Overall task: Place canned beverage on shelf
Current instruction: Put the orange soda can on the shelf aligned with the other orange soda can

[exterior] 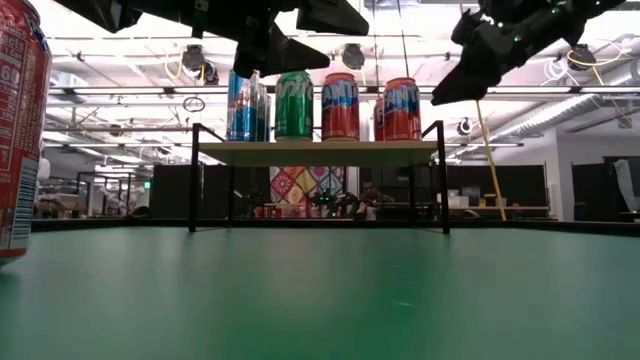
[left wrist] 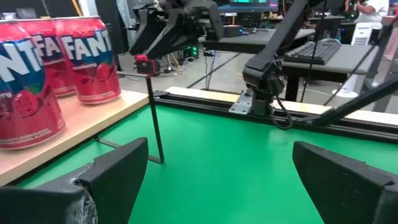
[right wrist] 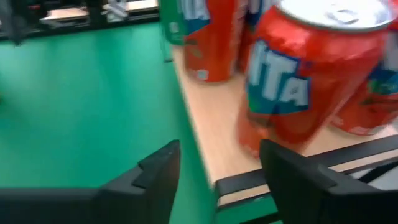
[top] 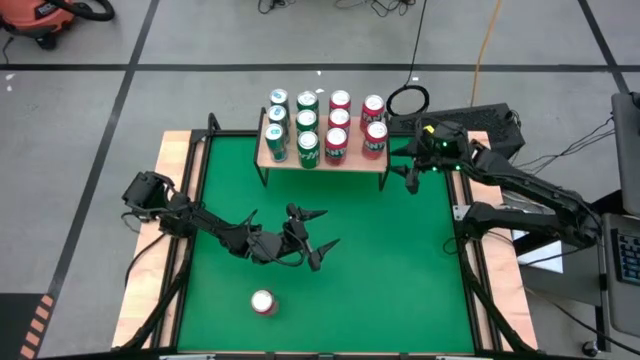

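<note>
green table point(top: 400, 270) centre free, cans point(top: 322, 125) crowd shelf point(top: 322, 161), lone can point(top: 263, 302) near front edge

The left gripper point(top: 322, 228) hovers mid-table, jaws wide; the right gripper point(top: 409, 176) jaws stand parted.

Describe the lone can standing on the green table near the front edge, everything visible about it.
The lone can is a red beverage can with a silver top, standing upright on the green table near its front edge, far from the shelf and its rows of cans. The low view shows its red side with white lettering at the picture's left edge. Nothing touches it but the table; the left gripper hangs open behind it, apart from it.
</note>
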Motion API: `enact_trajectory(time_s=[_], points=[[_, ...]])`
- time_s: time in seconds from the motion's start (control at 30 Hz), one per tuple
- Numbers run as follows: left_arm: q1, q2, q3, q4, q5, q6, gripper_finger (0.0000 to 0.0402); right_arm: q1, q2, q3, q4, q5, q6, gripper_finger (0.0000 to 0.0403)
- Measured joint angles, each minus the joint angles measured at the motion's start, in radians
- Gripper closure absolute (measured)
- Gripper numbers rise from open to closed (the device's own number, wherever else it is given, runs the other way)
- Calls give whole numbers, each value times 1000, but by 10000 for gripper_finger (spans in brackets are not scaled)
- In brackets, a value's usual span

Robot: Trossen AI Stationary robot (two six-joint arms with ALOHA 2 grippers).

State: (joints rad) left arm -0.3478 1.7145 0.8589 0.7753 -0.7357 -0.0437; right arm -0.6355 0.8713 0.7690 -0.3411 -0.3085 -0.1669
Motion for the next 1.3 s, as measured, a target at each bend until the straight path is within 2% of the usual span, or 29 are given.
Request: enact_trajectory(time_s=[0.1, 0.3, 0.5, 0.6, 0.8, 1.07, 1.3], points=[[12, 0, 0, 4, 0, -1, 7, 10, 12, -8, 41, 48, 2, 221], [14, 0, 0, 3, 0, -1, 7, 29, 65, -9, 135, 44, 23, 275], [15, 0, 0, 2, -1, -1, 7, 30, 126, -9, 148, 47, 1, 307], [15, 0, 0, -3, -1, -1, 7, 29, 142, -9, 150, 51, -6, 314], [15, 0, 0, -13, 0, -1, 7, 29, 147, -9, 155, 154, -61, 317], [15, 0, 0, -18, 4, -1, 7, 27, 159, -9, 189, 175, -71, 317], [15, 0, 0, -21, 6, -1, 7, 36, 222, -9, 198, 175, -46, 317]])
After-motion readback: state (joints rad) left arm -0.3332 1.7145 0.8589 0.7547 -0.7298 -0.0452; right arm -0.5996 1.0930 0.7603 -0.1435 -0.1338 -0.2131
